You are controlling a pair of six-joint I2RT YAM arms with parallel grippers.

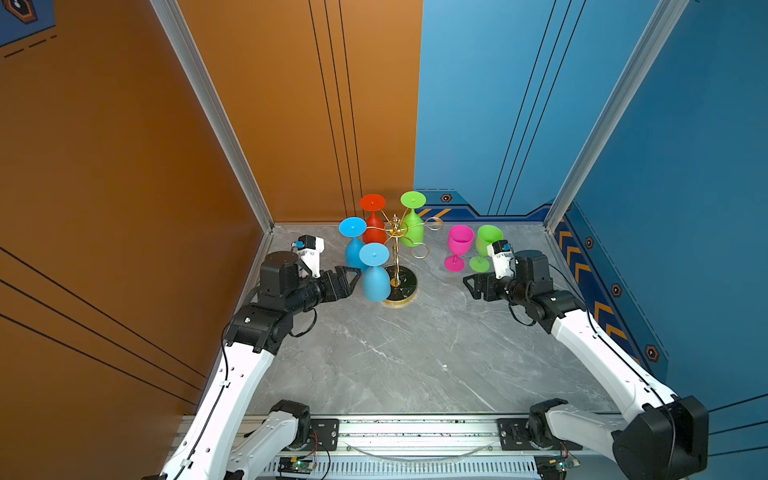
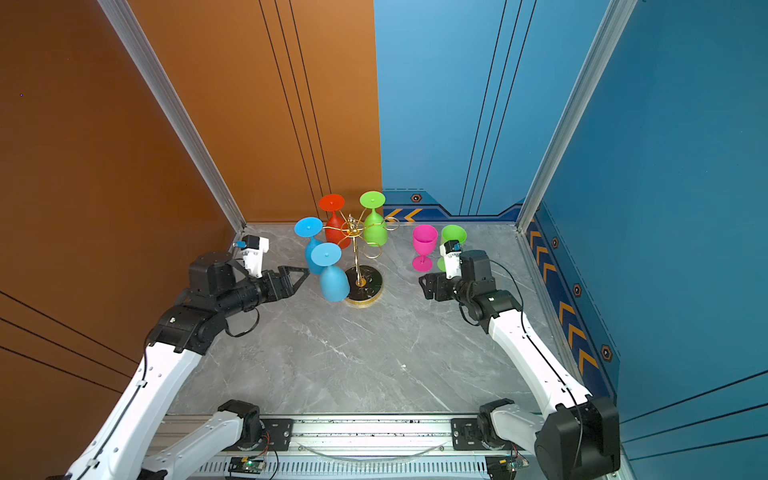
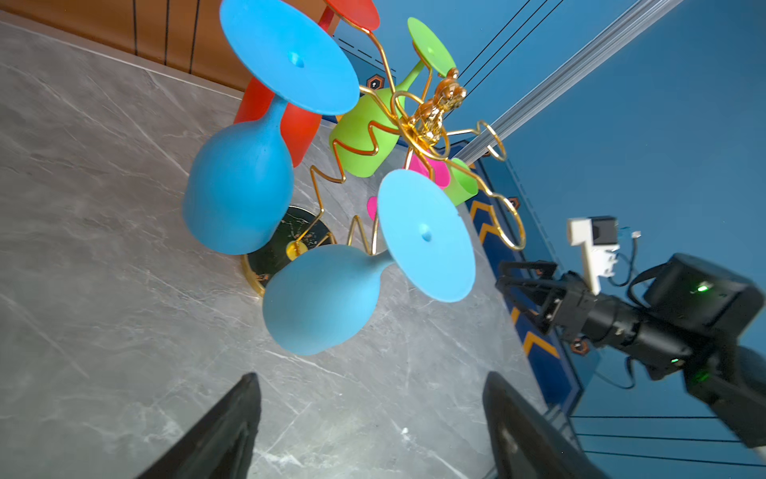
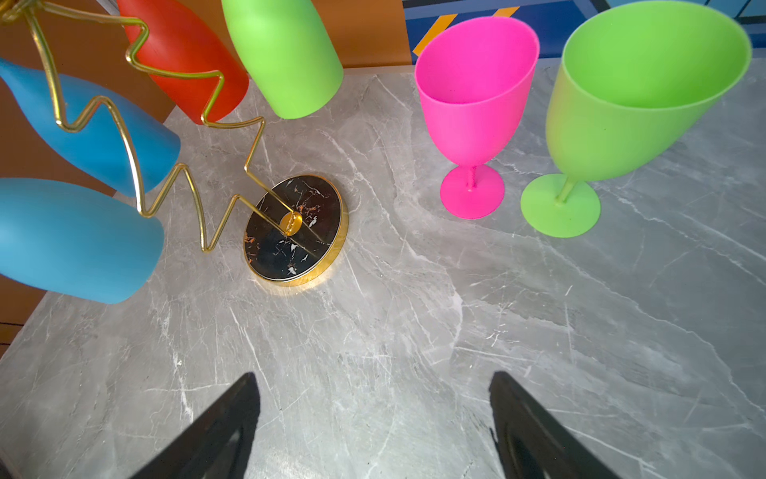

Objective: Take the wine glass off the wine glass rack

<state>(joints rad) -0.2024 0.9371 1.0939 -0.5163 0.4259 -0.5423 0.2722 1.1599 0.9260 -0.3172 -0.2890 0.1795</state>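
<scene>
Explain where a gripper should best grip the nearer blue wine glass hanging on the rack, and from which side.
Probably the bowl of the nearer blue wine glass, approached from the robot's left, where the open left gripper faces it. It hangs foot-up, bowl free below the wire arm; the wine glass rack pole stands on its right.

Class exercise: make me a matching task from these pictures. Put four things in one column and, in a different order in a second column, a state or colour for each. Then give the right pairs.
Column one
1. pink wine glass
2. rack base
3. left gripper
4. red wine glass

Column two
A. open, with nothing between its jaws
B. hanging upside down
C. standing upright
D. black marbled with a gold rim

Right pairs: 1-C, 2-D, 3-A, 4-B
</scene>
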